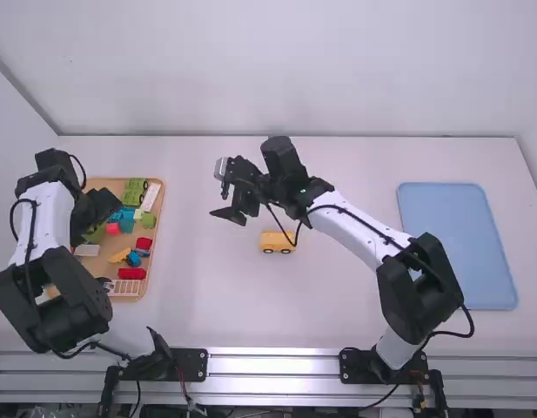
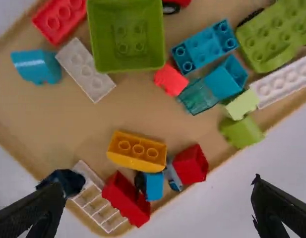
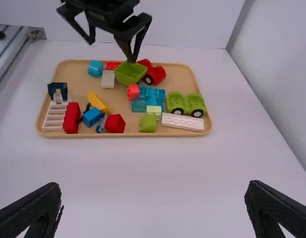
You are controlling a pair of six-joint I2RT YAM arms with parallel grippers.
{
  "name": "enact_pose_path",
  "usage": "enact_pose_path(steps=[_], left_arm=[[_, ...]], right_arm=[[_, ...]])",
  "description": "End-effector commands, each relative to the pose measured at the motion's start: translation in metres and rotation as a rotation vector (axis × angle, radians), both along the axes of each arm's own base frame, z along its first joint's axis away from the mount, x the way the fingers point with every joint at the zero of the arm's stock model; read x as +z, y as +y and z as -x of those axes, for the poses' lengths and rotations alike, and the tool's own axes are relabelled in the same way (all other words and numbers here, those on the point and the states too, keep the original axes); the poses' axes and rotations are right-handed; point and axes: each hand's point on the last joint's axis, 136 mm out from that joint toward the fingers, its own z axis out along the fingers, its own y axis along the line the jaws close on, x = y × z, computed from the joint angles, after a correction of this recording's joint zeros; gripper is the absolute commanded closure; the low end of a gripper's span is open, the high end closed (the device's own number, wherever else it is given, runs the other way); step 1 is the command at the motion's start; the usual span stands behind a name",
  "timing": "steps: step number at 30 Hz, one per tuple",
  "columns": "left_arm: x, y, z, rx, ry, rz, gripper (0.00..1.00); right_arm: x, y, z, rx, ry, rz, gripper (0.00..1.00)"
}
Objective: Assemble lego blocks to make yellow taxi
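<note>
A yellow block with wheels (image 1: pixel 278 242) stands on the table near the middle. My right gripper (image 1: pixel 226 214) is above the table, up and to the left of it, open and holding nothing; the right wrist view also has this gripper (image 3: pixel 155 206). Over the parts tray, my left gripper (image 1: pixel 92 219) hangs open, and its fingers stand wide apart in the left wrist view, nothing between the gripper's (image 2: pixel 156 206) tips. An orange-yellow curved block (image 2: pixel 137 151) lies in the tray, beside a blue block (image 2: pixel 154 186) and red blocks.
The wooden tray (image 3: pixel 167 135) on the left holds several loose pieces: a green bin-shaped piece (image 2: pixel 125 37), a green wheeled base (image 3: pixel 186 103), a long white block (image 3: pixel 182 122) and teal blocks (image 2: pixel 205 45). A blue mat (image 1: pixel 457 244) lies on the right of the table.
</note>
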Motion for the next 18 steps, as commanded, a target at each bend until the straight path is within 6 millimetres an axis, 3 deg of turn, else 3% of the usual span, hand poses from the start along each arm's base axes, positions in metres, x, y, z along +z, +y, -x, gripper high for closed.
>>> enact_pose_path(steps=[1,3,8,18], left_arm=[[-0.009,0.0,0.008,0.239,-0.006,0.047,0.01],[-0.017,-0.001,0.016,0.402,0.0,0.066,0.01],[-0.033,-0.009,0.03,0.589,0.024,0.107,0.01],[-0.074,-0.017,0.035,0.616,0.004,0.126,0.01]], right_arm=[[0.009,-0.004,-0.011,-0.024,-0.015,-0.012,0.01],[0.009,-0.008,-0.016,-0.036,-0.015,-0.011,0.01],[0.009,-0.013,-0.022,-0.052,-0.016,-0.011,0.01],[0.008,-0.013,-0.021,-0.049,-0.016,-0.009,0.01]])
